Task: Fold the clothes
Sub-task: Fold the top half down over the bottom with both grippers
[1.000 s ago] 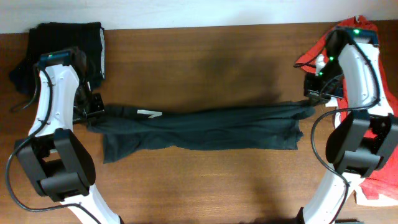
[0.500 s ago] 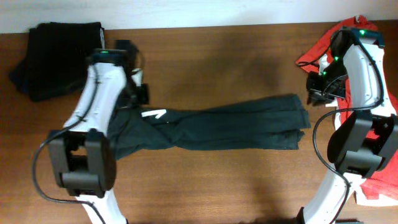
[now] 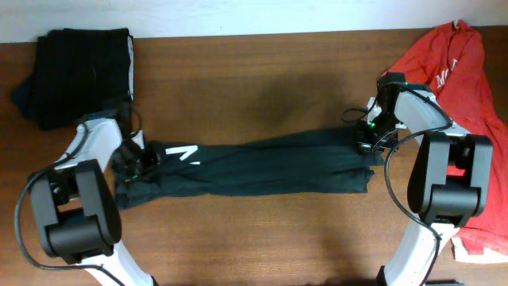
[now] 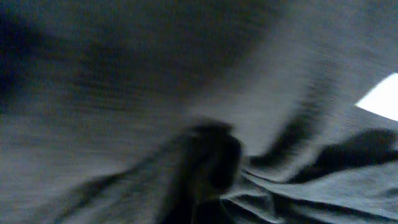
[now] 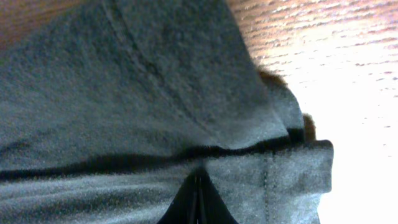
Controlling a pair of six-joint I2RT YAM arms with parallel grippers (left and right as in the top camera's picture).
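Your dark charcoal soft T-shirt (image 3: 262,163) lies banded across the brown wooden table (image 3: 262,71), reaching away from the red T-shirt (image 3: 468,87). The right tool (image 3: 364,143) pinches the end nearest it, probably to hold the band straight; the left tool (image 3: 140,159), at the far end, is shut on the cloth
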